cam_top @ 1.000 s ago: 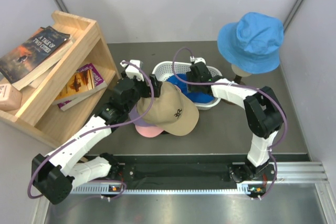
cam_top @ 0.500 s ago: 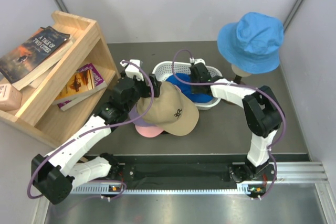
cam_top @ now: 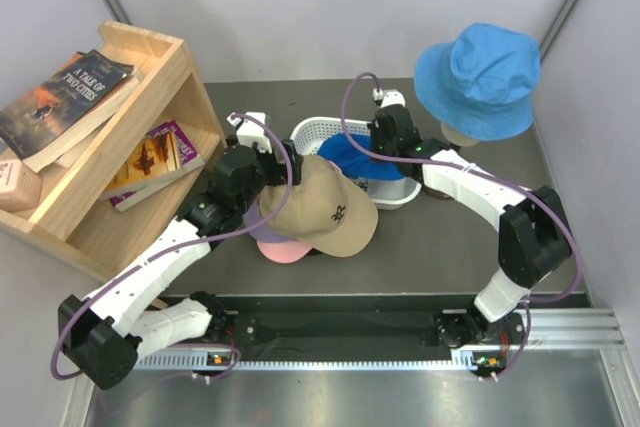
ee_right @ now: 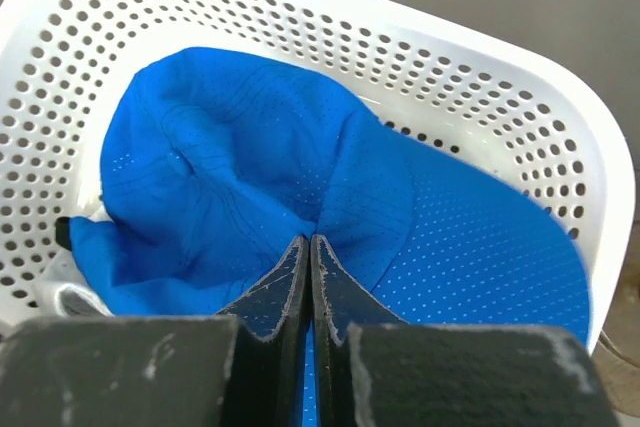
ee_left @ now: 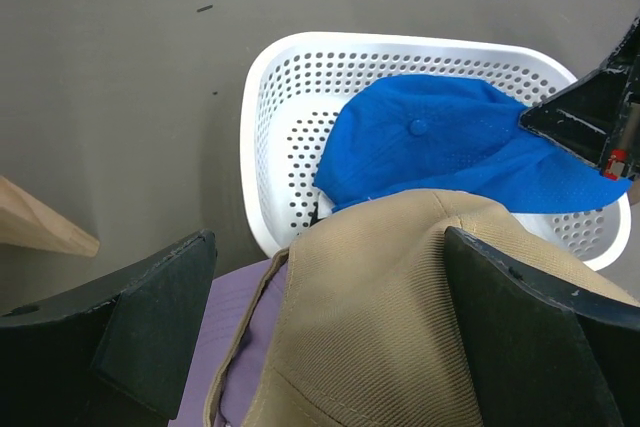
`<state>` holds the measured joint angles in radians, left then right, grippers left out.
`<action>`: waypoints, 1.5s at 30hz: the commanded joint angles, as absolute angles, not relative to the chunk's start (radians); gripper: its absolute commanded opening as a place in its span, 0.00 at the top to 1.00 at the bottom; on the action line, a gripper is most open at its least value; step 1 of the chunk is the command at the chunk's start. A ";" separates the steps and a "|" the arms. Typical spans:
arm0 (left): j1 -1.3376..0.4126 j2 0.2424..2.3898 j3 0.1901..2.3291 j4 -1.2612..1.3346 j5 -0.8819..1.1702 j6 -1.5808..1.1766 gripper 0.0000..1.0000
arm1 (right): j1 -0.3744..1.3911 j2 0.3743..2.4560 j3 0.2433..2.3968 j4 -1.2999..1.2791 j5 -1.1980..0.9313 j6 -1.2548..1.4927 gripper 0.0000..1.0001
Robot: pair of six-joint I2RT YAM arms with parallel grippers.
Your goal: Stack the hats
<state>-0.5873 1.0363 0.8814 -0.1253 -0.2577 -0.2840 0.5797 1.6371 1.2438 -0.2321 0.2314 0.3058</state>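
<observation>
Royal blue cap (cam_top: 357, 160) now lifted from basket (cam_top: 318, 131) by right gripper (ee_right: 308, 269).

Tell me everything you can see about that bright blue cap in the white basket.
The royal blue baseball cap is soft perforated mesh fabric with a button on its crown and a brim. It is being lifted, crumpled, out of the white perforated plastic basket, partly overlapped by the tan cap. The right gripper is shut, pinching a fold of its fabric.
</observation>
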 commanded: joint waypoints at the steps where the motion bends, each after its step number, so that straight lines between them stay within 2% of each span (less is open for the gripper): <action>1: -0.588 1.035 0.893 -0.267 -0.290 -0.224 0.01 | 0.583 1.597 1.301 -0.207 0.281 0.273 1.00; 11: -0.588 1.031 0.933 -0.295 -0.221 -0.196 0.01 | 0.583 1.553 1.448 -0.216 0.279 0.238 1.00; 22: -0.588 1.103 1.015 -0.278 -0.143 -0.161 0.01 | 0.583 1.454 1.465 -0.202 0.207 0.233 1.00; 35: -0.587 1.161 1.227 -0.209 -0.126 -0.061 0.01 | 0.584 1.367 1.480 -0.189 0.138 0.255 1.00; 45: -0.586 1.166 1.269 -0.017 0.207 -0.037 0.01 | 0.607 1.361 1.562 -0.202 0.126 0.245 1.00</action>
<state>-0.5842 1.1641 1.2179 -0.1589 0.0402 -0.0505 0.5880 1.4094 1.4746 -0.2481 0.1440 0.2462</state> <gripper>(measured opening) 0.991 0.005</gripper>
